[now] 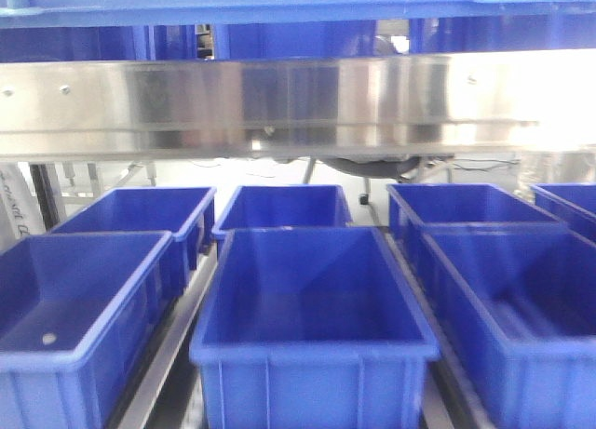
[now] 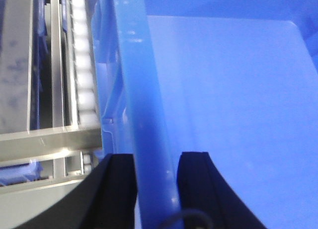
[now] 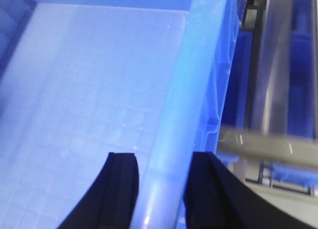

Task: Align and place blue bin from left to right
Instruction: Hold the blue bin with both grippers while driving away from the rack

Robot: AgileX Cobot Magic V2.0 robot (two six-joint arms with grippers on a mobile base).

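Observation:
The blue bin point(image 1: 314, 317) shows only as a strip along the top edge of the front view. Neither gripper shows there. In the left wrist view my left gripper point(image 2: 156, 157) straddles the bin's left rim point(image 2: 136, 75), one black finger point(image 2: 119, 184) outside the wall and the other inside, both pressed against it. In the right wrist view my right gripper point(image 3: 163, 157) clamps the right rim point(image 3: 198, 65) the same way, with its inner finger point(image 3: 121, 184) over the pale bin floor point(image 3: 89, 90).
Other blue bins stand below it, with more behind point(image 1: 284, 206). A shiny steel rail point(image 1: 279, 103) crosses between them. White rollers point(image 2: 82, 65) and steel frame bars point(image 3: 273, 90) run close beside the held bin.

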